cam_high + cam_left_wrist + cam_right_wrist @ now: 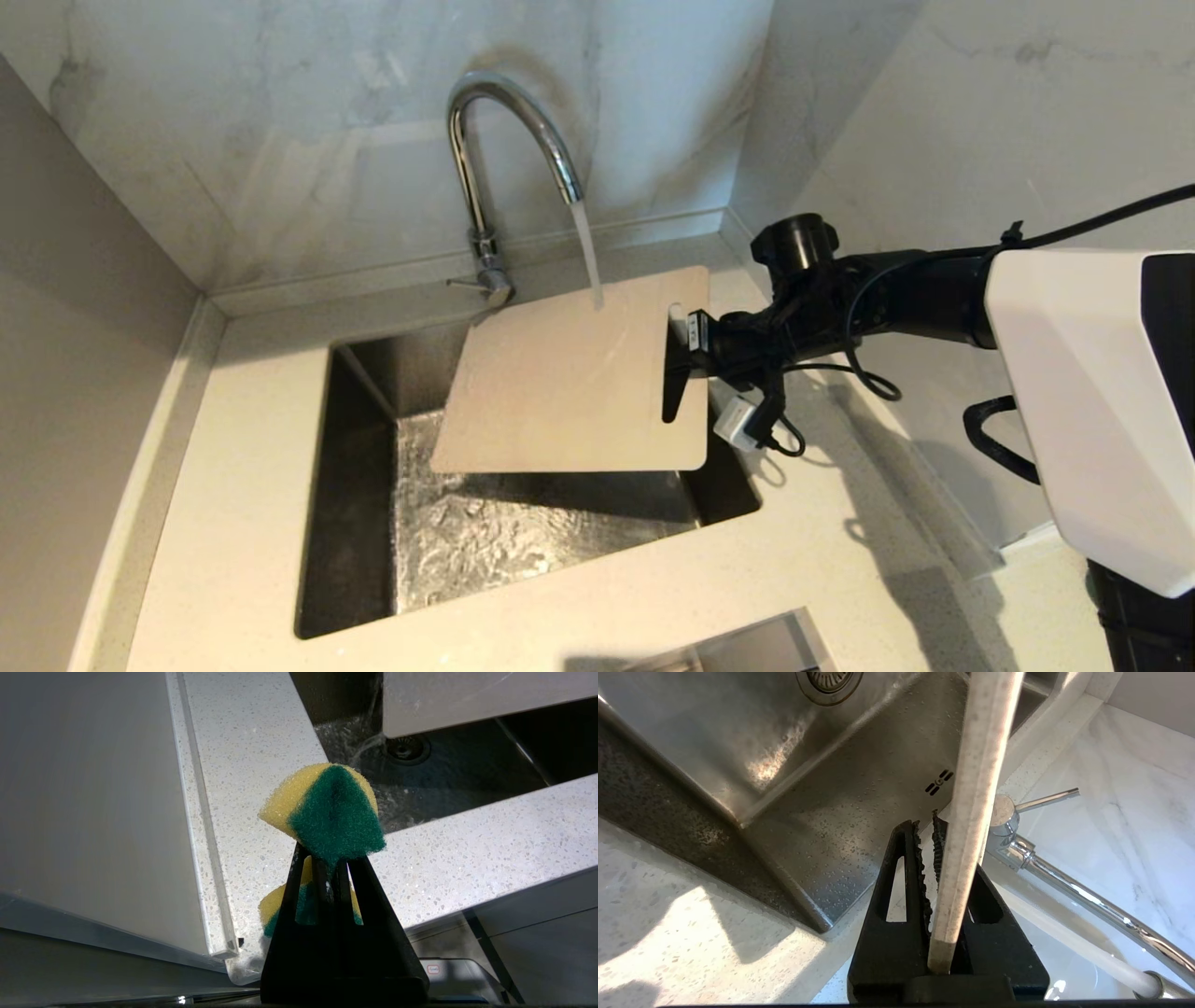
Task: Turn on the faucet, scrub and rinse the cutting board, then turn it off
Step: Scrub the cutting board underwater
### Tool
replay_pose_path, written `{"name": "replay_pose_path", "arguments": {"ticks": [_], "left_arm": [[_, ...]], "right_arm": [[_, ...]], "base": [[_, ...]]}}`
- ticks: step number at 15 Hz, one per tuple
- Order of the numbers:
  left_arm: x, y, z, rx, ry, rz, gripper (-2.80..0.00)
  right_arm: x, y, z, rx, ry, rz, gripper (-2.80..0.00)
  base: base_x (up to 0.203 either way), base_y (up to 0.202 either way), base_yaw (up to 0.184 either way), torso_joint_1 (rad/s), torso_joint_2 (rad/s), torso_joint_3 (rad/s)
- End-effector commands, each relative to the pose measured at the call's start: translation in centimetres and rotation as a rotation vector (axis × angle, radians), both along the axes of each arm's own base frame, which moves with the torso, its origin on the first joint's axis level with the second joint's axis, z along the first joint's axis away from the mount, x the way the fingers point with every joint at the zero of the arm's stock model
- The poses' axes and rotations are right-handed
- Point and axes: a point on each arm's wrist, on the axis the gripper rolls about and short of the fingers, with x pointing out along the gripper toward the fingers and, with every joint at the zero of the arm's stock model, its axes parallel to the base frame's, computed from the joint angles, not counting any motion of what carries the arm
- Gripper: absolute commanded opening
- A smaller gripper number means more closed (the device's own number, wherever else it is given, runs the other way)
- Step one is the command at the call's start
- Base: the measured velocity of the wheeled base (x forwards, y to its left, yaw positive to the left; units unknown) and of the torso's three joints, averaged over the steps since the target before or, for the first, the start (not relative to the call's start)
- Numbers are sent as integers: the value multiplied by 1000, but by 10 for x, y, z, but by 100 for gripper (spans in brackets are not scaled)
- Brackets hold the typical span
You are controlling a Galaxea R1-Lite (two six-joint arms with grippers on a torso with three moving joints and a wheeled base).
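The thin cream-white rectangular plastic cutting board (569,383) is clamped edge-on by the right gripper (680,359) under the stream; the yellow-green sponge (327,812), pinched in the left gripper (329,872), is parked off sink-side.

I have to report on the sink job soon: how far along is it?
Done: the chrome gooseneck faucet is on, its stream hitting the cream-white plastic cutting board. In hand: the right gripper holds that board by its edge over the steel sink, rinsing. The left gripper grips a yellow-green sponge off the board. Left: any remaining scrubbing, shutting the faucet.
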Motion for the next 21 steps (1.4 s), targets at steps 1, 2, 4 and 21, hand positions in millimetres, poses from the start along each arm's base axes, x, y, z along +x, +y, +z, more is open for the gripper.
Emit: {"name": "replay_pose_path", "arguments": {"ticks": [1,2,4,21], "left_arm": [[0,0,0,-1,1,0,-280],[0,0,0,-1,1,0,-280],[0,0,0,-1,1,0,-280],[0,0,0,-1,1,0,-280]], "right_arm": [[0,0,-1,-7,-8,10,-280],[1,0,-2,-7,-7,10,-280],[1,0,-4,-8,-2,10,-280],[-21,0,13,-18,29,25,-280]], "base": [[0,0,0,0,0,0],[0,0,0,0,0,0],[0,0,0,0,0,0],[0,0,0,0,0,0]]}}
